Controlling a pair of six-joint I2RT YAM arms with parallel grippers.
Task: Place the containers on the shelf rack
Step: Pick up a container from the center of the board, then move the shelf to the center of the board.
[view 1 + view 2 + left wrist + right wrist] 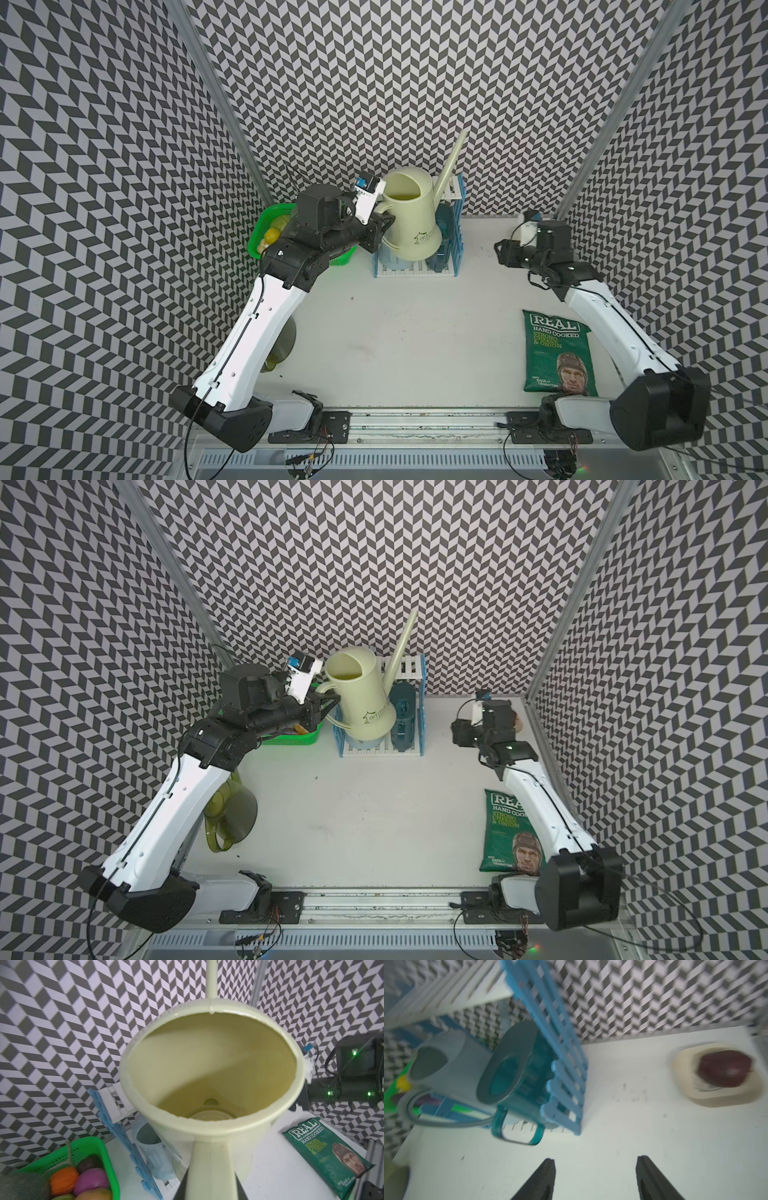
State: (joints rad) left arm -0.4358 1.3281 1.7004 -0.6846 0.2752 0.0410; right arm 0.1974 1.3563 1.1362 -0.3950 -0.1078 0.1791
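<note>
Cream watering-can jug [409, 216] hangs upright over the left half of the shelf rack [456, 237], above the light blue jug [390, 262], its loop handle pinched in the left gripper [380, 224], while the right gripper [596, 1160] hovers to the rack's right, jaws apart and empty.

Our right wrist view smeared throughout, the dish [716, 1093] holding a dark red lump we cannot name, olive jug [286, 340] mostly under the left arm [253, 332], light blue jug [391, 262] largely beneath the cream jug [411, 216], whose spout our left wrist view cuts off.
</note>
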